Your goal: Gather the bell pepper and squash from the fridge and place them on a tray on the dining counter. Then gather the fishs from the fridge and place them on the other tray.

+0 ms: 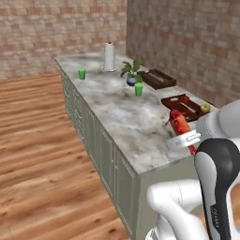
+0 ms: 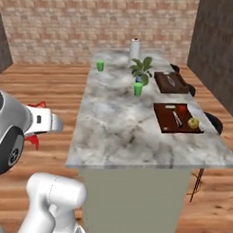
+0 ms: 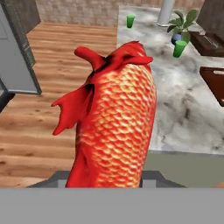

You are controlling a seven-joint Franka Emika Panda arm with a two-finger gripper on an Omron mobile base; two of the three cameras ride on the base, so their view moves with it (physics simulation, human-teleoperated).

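My tool (image 1: 180, 130) grips the red fish (image 3: 114, 122), held off the near end of the counter (image 2: 123, 123). The near tray (image 2: 162, 121) holds the bell pepper (image 2: 182, 109) and squash (image 2: 193, 123); the far tray (image 2: 171, 83) sits beyond it.

Even, bright light all round, no clear source. The desk (image 2: 123, 123) top shows no glare, and shadows are faint. All three views look soft and slightly blurred, no warping at edges.
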